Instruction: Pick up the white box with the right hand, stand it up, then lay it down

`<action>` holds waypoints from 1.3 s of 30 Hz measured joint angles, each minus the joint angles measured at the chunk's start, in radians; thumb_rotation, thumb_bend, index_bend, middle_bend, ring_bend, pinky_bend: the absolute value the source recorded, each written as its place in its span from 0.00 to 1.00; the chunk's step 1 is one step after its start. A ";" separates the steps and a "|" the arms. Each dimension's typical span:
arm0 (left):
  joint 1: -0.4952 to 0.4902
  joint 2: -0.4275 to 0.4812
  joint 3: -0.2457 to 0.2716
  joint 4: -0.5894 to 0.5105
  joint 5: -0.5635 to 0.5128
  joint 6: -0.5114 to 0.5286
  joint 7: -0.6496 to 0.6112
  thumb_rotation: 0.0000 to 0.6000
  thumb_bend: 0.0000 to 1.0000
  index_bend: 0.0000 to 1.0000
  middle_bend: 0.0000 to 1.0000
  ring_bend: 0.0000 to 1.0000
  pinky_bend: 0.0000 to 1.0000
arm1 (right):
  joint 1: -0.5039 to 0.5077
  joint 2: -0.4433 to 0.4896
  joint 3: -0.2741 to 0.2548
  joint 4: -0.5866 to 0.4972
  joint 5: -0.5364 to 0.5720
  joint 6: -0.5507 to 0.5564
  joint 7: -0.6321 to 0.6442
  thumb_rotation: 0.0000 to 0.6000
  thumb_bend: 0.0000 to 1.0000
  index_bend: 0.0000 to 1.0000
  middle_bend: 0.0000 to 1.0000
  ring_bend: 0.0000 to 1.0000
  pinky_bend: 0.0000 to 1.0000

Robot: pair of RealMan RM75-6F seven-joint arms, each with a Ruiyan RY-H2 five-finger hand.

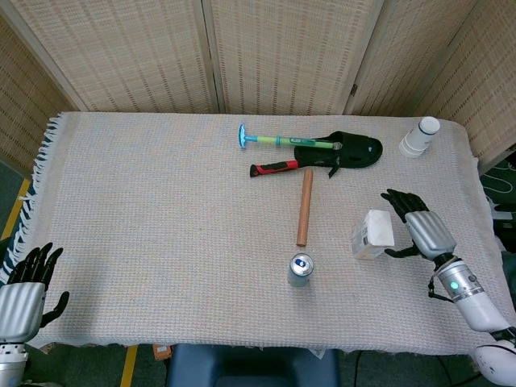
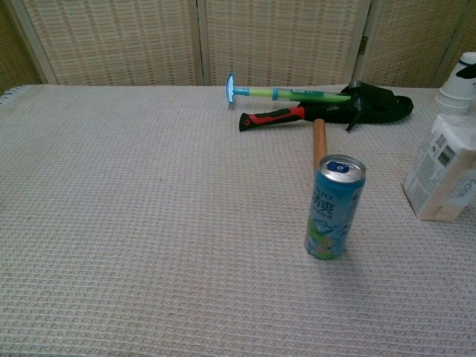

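Note:
The white box [image 1: 372, 234] stands on end on the woven cloth near the table's right side; in the chest view the box [image 2: 443, 175] rises at the right edge, leaning slightly. My right hand [image 1: 421, 226] hovers just right of it with its back turned up and fingers spread, holding nothing; the thumb reaches toward the box's lower right side. One dark fingertip [image 2: 468, 71] shows at the chest view's right edge. My left hand [image 1: 26, 292] hangs off the table's near left corner, fingers apart and empty.
A drink can [image 1: 300, 268] stands left of the box. Behind it lie a wooden rod [image 1: 305, 206], a red-handled tool [image 1: 274, 168], a blue-green tool [image 1: 278, 140] and a black pouch [image 1: 347, 151]. Stacked white cups [image 1: 420, 137] stand at the far right.

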 measured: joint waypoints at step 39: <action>0.004 0.003 -0.001 -0.001 0.005 0.001 -0.004 1.00 0.34 0.10 0.00 0.00 0.15 | 0.155 0.032 0.095 -0.199 0.487 -0.224 -0.526 1.00 0.07 0.22 0.25 0.06 0.00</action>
